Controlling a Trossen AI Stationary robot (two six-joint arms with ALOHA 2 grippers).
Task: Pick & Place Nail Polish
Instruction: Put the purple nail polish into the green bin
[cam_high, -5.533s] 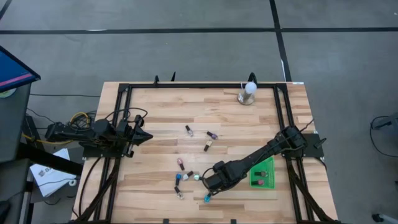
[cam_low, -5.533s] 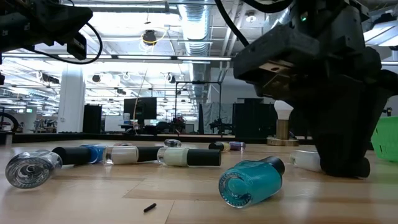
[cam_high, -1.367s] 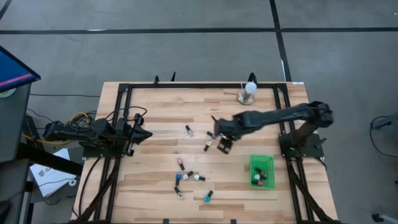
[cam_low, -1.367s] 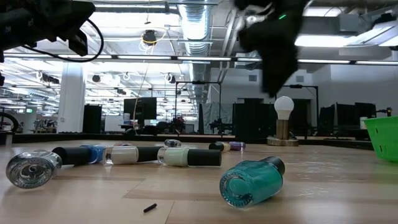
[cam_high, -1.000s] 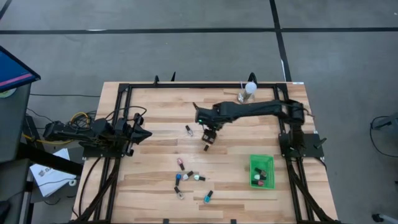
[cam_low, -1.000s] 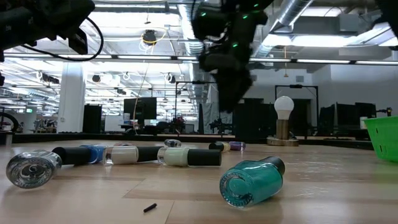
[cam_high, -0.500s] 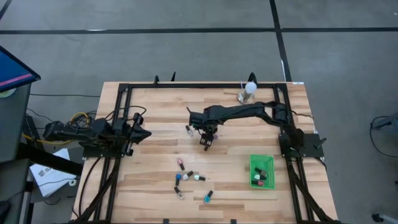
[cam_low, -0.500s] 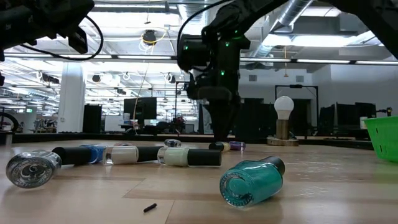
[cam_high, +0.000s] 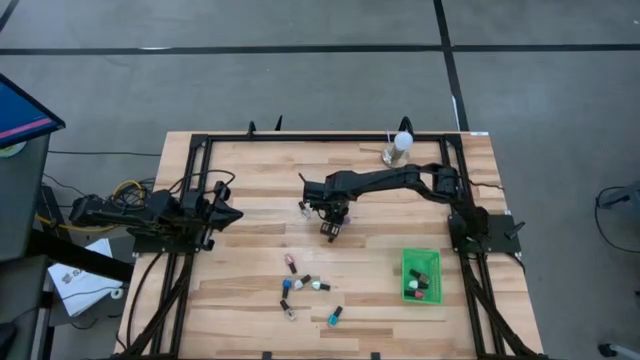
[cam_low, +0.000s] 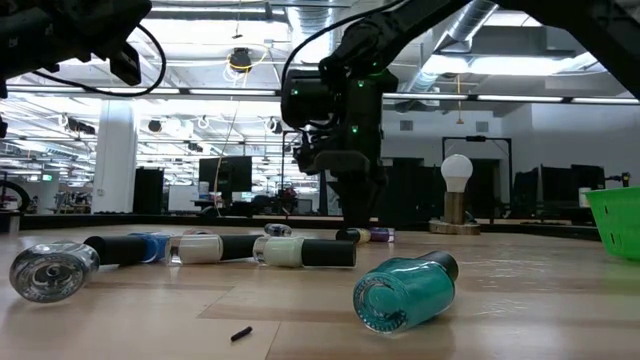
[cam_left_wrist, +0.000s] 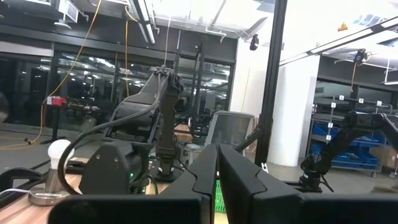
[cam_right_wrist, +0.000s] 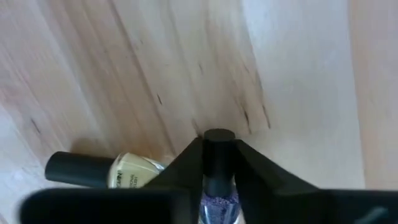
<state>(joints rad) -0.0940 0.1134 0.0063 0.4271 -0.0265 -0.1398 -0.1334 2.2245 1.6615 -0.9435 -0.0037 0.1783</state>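
Several tiny nail polish bottles lie on their sides on the wooden table. A cluster lies near the front (cam_high: 300, 283), with a teal one (cam_low: 405, 290) closest. My right gripper (cam_high: 337, 213) is down at mid-table, shut on a purple glitter bottle (cam_right_wrist: 217, 204). A pale yellow bottle (cam_right_wrist: 134, 171) lies beside it, and another bottle (cam_high: 303, 208) lies just to the left. My left gripper (cam_high: 232, 215) waits shut over the table's left side. My right gripper pinches the purple bottle's dark cap (cam_right_wrist: 219, 155) between its two fingers (cam_right_wrist: 186, 163). The fingers come from above, pointing down. In the low view the bottle (cam_low: 378, 235) still lies on the table.
A green basket (cam_high: 421, 275) holding bottles stands at the right front. A white ball on a round metal base (cam_high: 400, 148) stands at the far right. Black frame rails run along the table's edges.
My right gripper has moved toward the table's far side and is again low at the table over the purple bottle at mid-table. One more bottle is now in the green basket; the others have stayed where they were.
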